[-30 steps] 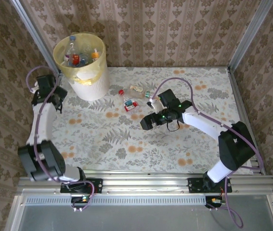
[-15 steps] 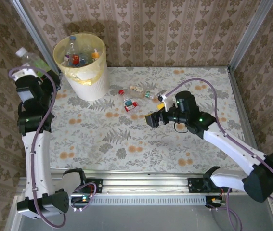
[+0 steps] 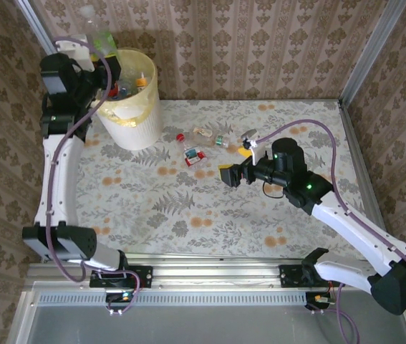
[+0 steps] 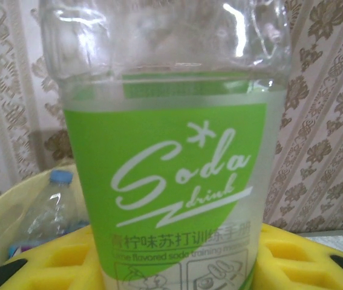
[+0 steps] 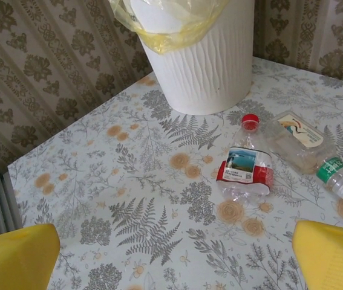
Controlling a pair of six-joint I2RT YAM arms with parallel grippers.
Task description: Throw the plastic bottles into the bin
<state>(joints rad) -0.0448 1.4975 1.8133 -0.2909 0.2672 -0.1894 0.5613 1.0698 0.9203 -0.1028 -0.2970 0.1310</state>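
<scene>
My left gripper point(image 3: 94, 51) is raised over the left rim of the bin point(image 3: 139, 122) and shut on a clear plastic bottle with a green "Soda drink" label point(image 4: 165, 175), which stands up from the yellow pads point(image 4: 298, 260). That bottle point(image 3: 95, 27) pokes above the gripper. Several bottles lie inside the bin; one has a blue cap point(image 4: 53, 208). On the table a crushed red-labelled bottle point(image 5: 244, 169) point(image 3: 193, 155) and a flattened clear bottle with a green band point(image 5: 310, 148) point(image 3: 213, 136) lie near the bin. My right gripper point(image 3: 235, 165) point(image 5: 174, 266) hovers open just right of them, holding nothing.
The bin point(image 5: 201, 66) stands at the table's far left corner with its yellow liner point(image 5: 165, 24) over the rim. Patterned walls close in the back and both sides. A metal rail point(image 3: 217, 271) runs along the near edge.
The left arm has swung up from the table's left side and carried the green-labelled bottle to the bin's rim. The right arm has lifted its gripper higher over the table.
</scene>
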